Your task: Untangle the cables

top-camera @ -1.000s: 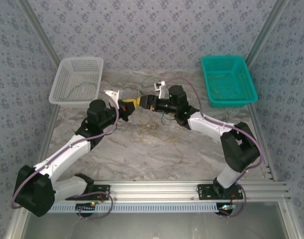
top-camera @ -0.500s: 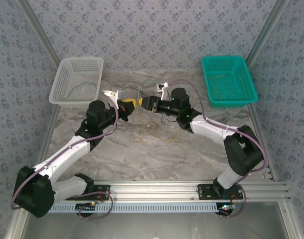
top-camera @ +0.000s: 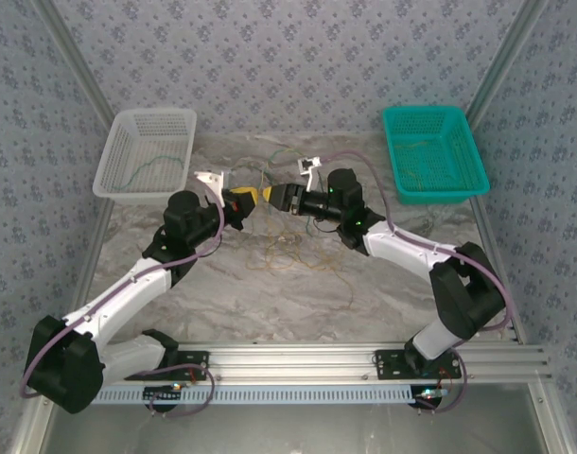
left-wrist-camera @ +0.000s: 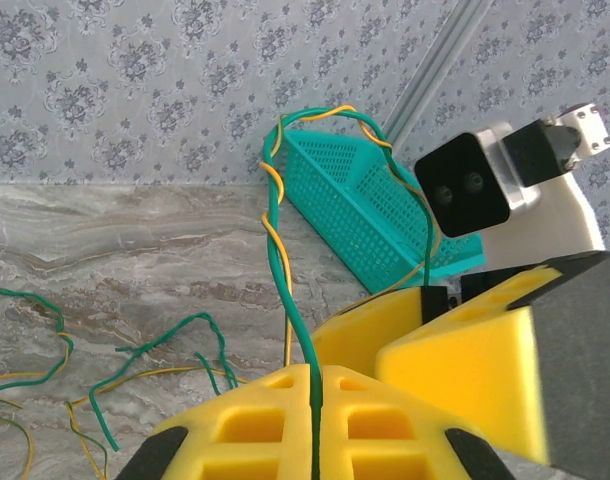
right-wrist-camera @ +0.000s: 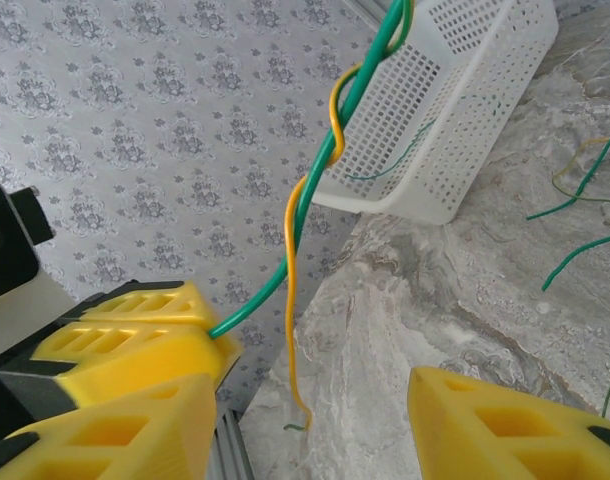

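Right arm point(top-camera: 402, 244) shifted right, right pincer point(top-camera: 272, 195) apart around cables point(left-wrist-camera: 313, 392), left pincer point(top-camera: 249, 197) clamping them.

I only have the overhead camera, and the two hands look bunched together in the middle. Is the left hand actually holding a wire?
Observer: Yes. On its wrist camera the left hand is shut on a green wire, which rises from between its fingers.
Operator: Is anything wound around that wire?
Observer: A yellow wire spirals around it, and its loose lower end hangs free.
Operator: And the right hand?
Observer: The right hand is open. On its wrist camera the fingers stand apart, and the yellow end hangs in the gap, appearing to touch neither.
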Controlling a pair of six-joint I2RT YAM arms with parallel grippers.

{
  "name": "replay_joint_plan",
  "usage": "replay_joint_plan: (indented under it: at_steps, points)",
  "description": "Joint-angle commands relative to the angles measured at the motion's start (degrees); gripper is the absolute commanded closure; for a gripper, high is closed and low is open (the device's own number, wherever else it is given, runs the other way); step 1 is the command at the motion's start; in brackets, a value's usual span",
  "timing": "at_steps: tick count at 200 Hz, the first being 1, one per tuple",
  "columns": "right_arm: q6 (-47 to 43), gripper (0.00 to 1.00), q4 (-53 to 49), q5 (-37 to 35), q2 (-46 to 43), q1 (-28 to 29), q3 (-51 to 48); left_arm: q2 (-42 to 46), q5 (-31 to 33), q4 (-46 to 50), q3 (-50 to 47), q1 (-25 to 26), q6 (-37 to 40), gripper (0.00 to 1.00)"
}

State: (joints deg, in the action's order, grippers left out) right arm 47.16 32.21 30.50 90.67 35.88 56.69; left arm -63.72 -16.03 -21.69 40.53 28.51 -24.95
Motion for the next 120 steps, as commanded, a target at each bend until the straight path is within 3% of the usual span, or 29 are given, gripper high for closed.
replay_joint_plan:
  at_steps: [1, 68, 120]
  points:
    - [0.2, 0.45, 3.7, 1.4, 2.6, 0.4, 2.9, 1.2, -0.7, -2.6, -0.1, 0.2, -0.9, 1.00]
    - [1.2, 0.49, 6.4, 2.7, 7.0, 1.4, 6.1, 1.8, -1.0, -3.5, -1.1, 0.2, -1.7, 1.00]
    - [0.1, 0.70, 5.9, -0.6, 9.9, 1.7, 7.9, 1.7, -1.6, -5.0, -1.3, 0.2, -2.5, 1.00]
